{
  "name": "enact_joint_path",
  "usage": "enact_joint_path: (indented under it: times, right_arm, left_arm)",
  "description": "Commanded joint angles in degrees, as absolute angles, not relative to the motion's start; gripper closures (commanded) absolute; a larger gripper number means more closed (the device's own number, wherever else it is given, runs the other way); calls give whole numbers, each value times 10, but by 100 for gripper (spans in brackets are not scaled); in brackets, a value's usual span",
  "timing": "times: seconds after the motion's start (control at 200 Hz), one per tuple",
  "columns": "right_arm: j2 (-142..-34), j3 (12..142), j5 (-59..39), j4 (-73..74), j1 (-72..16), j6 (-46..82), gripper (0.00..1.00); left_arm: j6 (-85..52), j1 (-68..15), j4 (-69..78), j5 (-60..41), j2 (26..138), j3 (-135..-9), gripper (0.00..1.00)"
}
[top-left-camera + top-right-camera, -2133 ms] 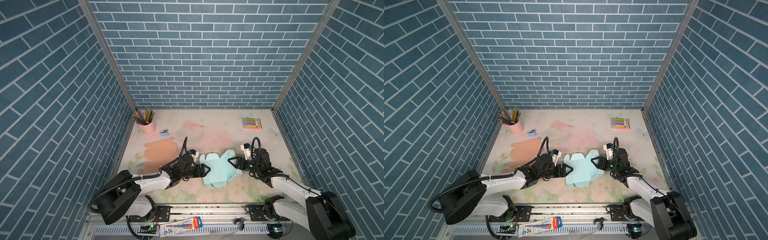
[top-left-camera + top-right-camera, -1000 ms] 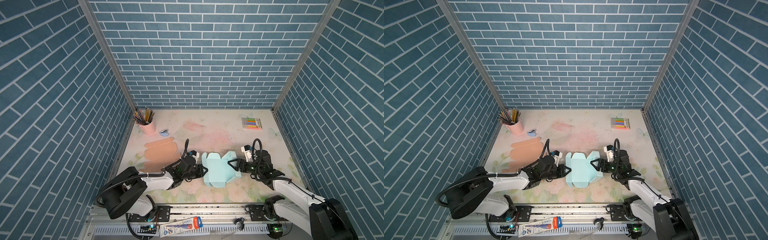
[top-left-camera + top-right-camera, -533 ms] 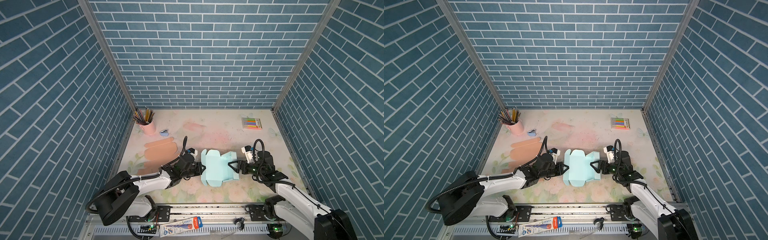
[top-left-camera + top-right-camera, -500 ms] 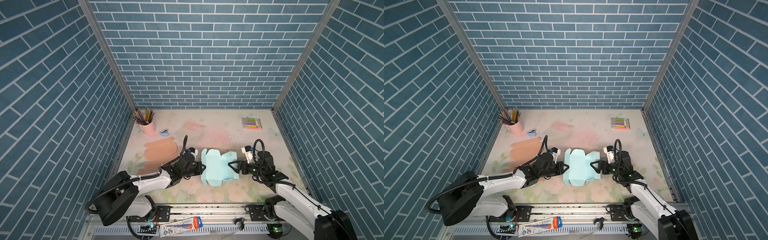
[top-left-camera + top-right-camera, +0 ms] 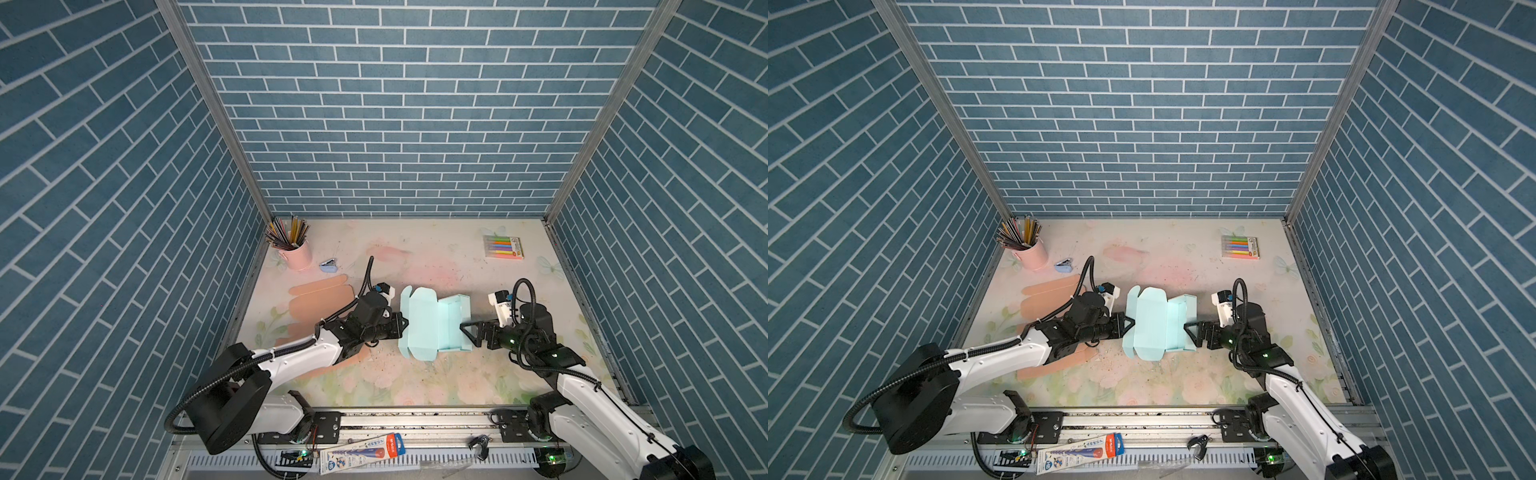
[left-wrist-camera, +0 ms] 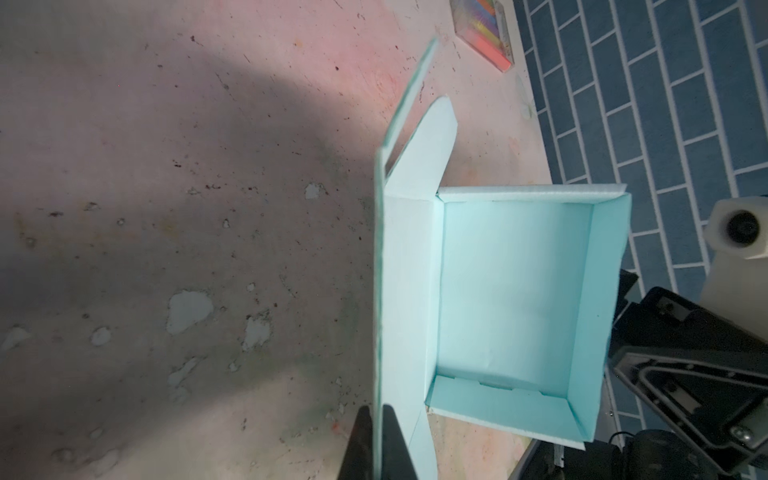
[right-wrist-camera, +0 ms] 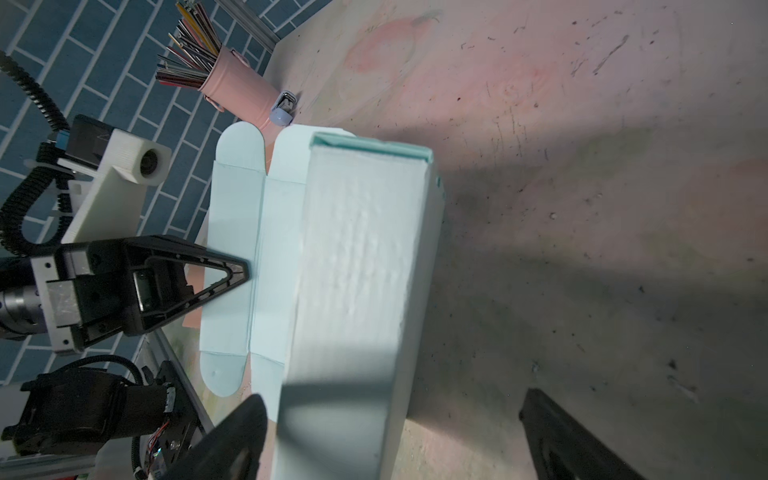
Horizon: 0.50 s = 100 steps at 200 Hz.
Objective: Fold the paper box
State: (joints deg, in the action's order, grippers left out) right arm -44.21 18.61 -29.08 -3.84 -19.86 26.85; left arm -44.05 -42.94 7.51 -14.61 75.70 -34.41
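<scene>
Turquoise card is folded into the paper box (image 5: pixel 432 324), which is found near the middle of the floral table (image 5: pixel 415 386), between the two arms, in both top views. Its tray half, with walls raised, is turned toward the right arm. The lid panel (image 5: pixel 1144 320), with rounded tabs at its ends, is lifted off the table on the left arm's side.

The left gripper (image 5: pixel 402 326) is clamped on the free edge of that lid panel: in the left wrist view the thin sheet is pinched between the two dark fingers (image 6: pixel 359 449). The right gripper (image 5: pixel 467 334) is held at the tray's outer wall with its jaws spread wide. In the right wrist view its fingers (image 7: pixel 237 432) are seen on either side of the wall, and no contact with it can be made out.

Closing the lid over the tray is judged to be the step in hand. Since the tray is not gripped, the whole box could be dragged or tipped across the table when the lid is swung, rather than hinged at its score line. The card could be creased where it is pinched if the panel is pushed against resistance. The rounded tabs could be caught outside the tray walls instead of being tucked in. The raised walls could be sprung open, or crushed if the right jaws are shut off-centre.
</scene>
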Motion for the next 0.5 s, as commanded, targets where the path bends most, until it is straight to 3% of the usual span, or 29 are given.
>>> enact_joint_path:
  times: [0.0, 0.495]
  right_arm:
    - [-413, 215, -248, -64, -198, 247, 4]
    - [-363, 274, -222, -94, -197, 208, 5]
  left_arm:
    - [-385, -419, 17, -141, 740, -381, 100]
    - [-244, -412, -163, -127, 754, -501, 100]
